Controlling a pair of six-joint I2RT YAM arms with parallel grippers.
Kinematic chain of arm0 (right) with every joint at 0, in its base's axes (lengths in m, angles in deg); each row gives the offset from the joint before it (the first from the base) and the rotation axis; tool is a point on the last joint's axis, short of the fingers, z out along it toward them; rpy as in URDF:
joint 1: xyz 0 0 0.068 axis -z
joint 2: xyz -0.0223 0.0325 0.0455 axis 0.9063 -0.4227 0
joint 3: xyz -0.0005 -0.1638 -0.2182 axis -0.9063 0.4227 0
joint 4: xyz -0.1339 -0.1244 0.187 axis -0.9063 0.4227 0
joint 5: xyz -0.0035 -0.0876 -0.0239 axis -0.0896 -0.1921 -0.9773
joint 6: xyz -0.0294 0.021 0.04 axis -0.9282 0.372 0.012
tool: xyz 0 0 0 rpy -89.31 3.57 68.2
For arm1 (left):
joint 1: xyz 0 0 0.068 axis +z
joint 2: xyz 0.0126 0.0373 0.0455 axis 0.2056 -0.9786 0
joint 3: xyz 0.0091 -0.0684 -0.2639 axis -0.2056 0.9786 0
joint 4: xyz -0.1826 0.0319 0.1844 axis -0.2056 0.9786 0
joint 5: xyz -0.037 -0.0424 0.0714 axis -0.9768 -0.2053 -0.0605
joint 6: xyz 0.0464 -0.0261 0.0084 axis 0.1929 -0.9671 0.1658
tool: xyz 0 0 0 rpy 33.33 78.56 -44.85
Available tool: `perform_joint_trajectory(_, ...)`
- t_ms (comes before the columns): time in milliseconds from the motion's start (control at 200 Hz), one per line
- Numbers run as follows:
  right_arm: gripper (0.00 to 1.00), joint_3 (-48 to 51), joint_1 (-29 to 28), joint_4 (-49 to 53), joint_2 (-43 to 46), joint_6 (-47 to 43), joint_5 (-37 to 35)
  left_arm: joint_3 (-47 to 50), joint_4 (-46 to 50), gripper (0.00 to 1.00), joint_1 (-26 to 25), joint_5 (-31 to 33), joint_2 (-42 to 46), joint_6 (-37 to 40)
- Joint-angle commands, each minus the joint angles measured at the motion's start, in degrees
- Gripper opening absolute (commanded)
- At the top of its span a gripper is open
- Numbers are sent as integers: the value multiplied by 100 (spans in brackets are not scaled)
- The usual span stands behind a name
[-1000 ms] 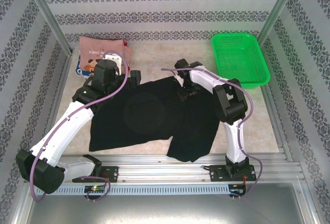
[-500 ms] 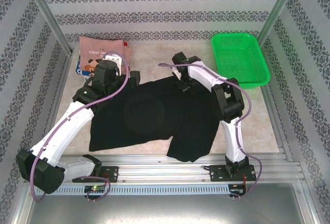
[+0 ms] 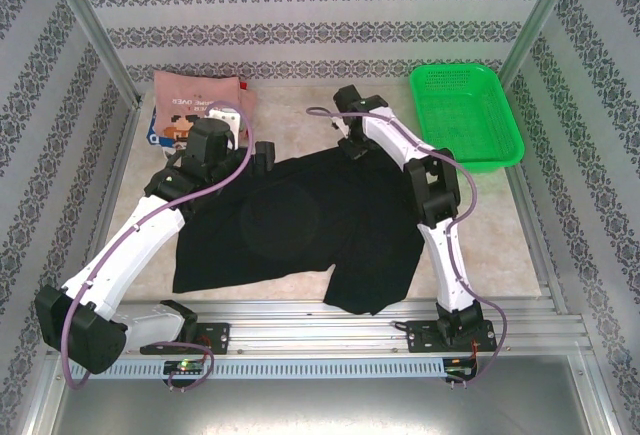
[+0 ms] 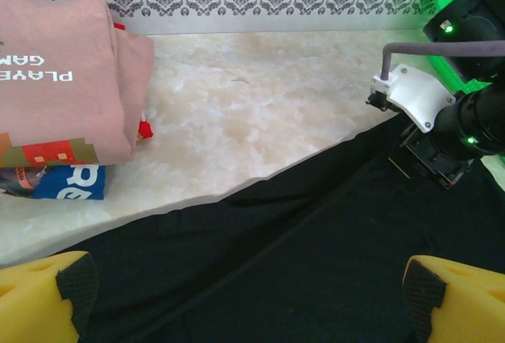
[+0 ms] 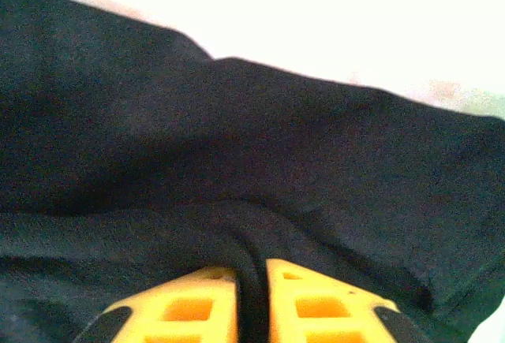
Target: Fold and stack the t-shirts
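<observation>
Yellow-padded, the right gripper (image 5: 252,280) stood almost closed, a raised ridge of the black t-shirt (image 5: 237,122) loose between its two fingers. The shirt's far edge ran just beyond its tips, with pale tabletop (image 4: 252,98) past that. The green mesh basket (image 3: 462,113) sat off to its right, apart from the cloth.

Across the same far edge, the left gripper (image 4: 251,300) hung fully spread and held nothing. Black cloth lay between and below its pads. Ahead and to its left, the folded dusty-pink t-shirt (image 4: 55,83) rested on top of the blue-and-white one (image 4: 63,184).

The step in hand looked like taking hold of the black shirt's far edge for a first fold, with neither side gripped. Next, the left gripper would probably need to drop and pinch the hem just ahead of it. With the right gripper closed on the cloth too, both arms could then lift evenly and draw the edge toward their bases.
</observation>
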Motion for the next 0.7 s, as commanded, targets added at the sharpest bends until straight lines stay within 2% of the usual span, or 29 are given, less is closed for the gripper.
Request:
perform_joint_trajectory(0, 23, -383, 73, 231, -249, -71, -180, 142, -123, 100, -65, -155, 2, -1)
perform_joint_trajectory(225, 31, -997, 137, 301, -580, 188, -235, 219, -105, 100, -62, -281, 15, -59)
perform_joint_trajectory(460, 39, -2005, 415, 639, -698, 973, -220, 228, -72, 100, -68, -332, 11, -77)
perform_joint_trajectory(525, 44, -2108, 533, 708, -508, 1255, 20, 224, -70, 100, -73, -323, 34, -76)
perform_joint_trajectory(595, 44, -2009, 657, 733, -205, 1675, 285, 219, -74, 100, -67, -322, 57, -60)
perform_joint_trajectory(699, 45, -1496, 858, 699, 296, 2362, 1126, 226, -88, 100, -70, -328, 69, -58)
